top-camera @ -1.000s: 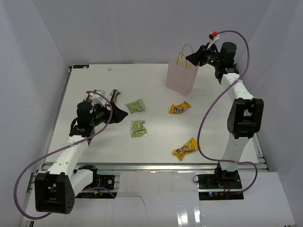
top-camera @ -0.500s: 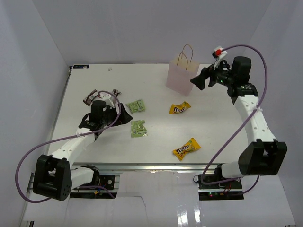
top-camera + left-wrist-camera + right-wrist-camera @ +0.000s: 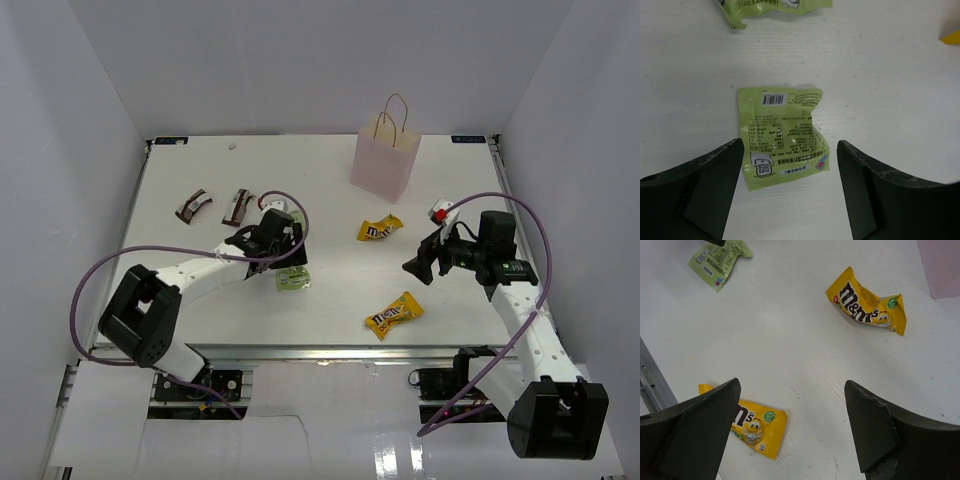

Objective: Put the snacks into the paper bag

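— Any writing?
— "m&m's" on one yellow bag point(image 3: 867, 302). A second yellow bag point(image 3: 757, 422) lies near it on the worktop point(image 3: 805, 355), below the spread right claw point(image 3: 792, 385).
— Left claw point(image 3: 790, 145)?
— Spread over a green pouch point(image 3: 782, 137), barcode up. The pink paper bag point(image 3: 383, 160) stands upright, farther back.
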You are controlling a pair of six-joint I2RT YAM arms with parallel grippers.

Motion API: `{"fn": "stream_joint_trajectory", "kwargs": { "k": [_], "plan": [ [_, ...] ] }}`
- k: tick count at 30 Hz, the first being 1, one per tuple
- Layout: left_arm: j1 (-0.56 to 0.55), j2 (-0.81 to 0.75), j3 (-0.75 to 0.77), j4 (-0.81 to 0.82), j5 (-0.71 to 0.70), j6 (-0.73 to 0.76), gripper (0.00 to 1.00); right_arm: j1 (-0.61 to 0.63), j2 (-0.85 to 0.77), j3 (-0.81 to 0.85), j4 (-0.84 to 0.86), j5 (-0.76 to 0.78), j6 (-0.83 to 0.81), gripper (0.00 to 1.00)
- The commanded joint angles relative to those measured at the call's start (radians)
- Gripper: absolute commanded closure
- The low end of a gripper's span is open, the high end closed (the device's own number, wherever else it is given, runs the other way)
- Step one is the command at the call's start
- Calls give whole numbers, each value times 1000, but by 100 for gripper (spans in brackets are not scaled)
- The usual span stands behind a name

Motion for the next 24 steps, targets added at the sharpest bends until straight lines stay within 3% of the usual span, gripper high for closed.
{"fn": "stream_joint_trajectory", "kwargs": {
  "k": [1,12,18,24],
  "plan": [
    [-49,53,93,-61,-175,-20,15,-7,-46,-23,68,-55,-63,10],
    [-123,325,288,-210,-346,13,18,-84,-98,-41,72,-86,-67,10],
    [-149,351,293,-235,-383,13,32,-98,-112,-43,75,-86,-66,10],
    [-156,332,259,-246,-387,10,54,-107,-125,-43,75,-87,-63,10]
  ]
}}
